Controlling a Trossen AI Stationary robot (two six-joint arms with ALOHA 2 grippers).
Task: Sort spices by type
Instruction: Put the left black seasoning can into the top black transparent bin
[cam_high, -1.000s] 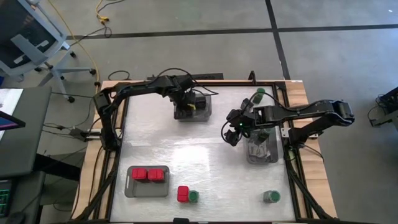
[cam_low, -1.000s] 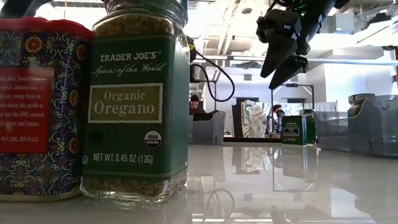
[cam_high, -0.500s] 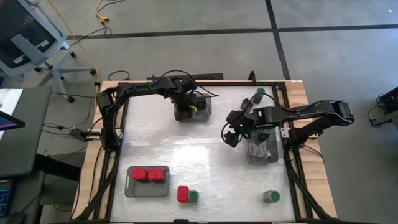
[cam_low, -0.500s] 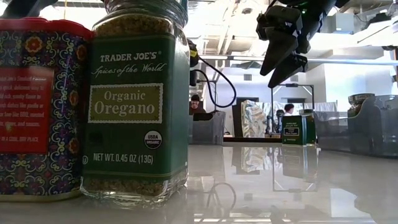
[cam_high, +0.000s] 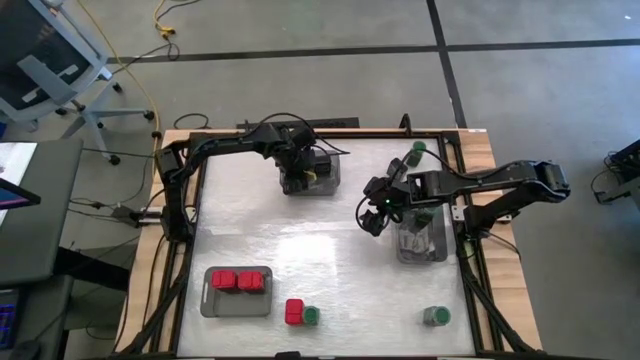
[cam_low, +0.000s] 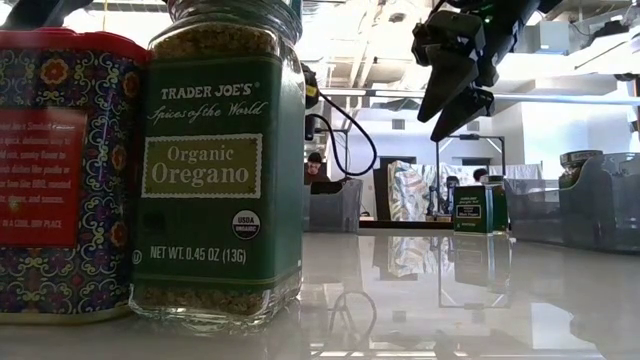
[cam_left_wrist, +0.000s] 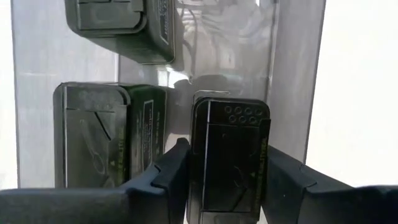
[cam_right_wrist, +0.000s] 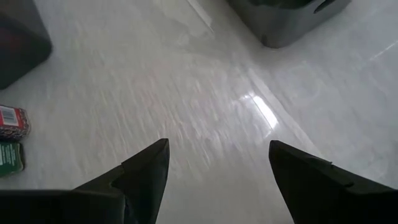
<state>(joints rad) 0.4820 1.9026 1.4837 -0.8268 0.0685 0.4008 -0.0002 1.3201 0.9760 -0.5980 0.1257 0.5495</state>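
The left gripper (cam_left_wrist: 224, 171) points down, its fingers (cam_left_wrist: 171, 171) flanking a black container (cam_left_wrist: 229, 155) on both sides, contact unclear. The right gripper (cam_right_wrist: 217, 165) hangs above the table with jaws spread wide, nothing between them, arm stretched inward.

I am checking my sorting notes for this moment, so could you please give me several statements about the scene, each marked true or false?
1. The left gripper has its fingers on either side of a black spice container inside the far grey tray. True.
2. The right gripper holds a green-lidded jar. False: its fingers are open and empty, hovering above bare table.
3. Two red spice boxes lie in the near-left tray. True.
4. The red spice box at the near edge stands alone. False: an oregano jar stands right beside it.
5. Every green-lidded jar is in a tray. False: one jar stands on the table, near right.
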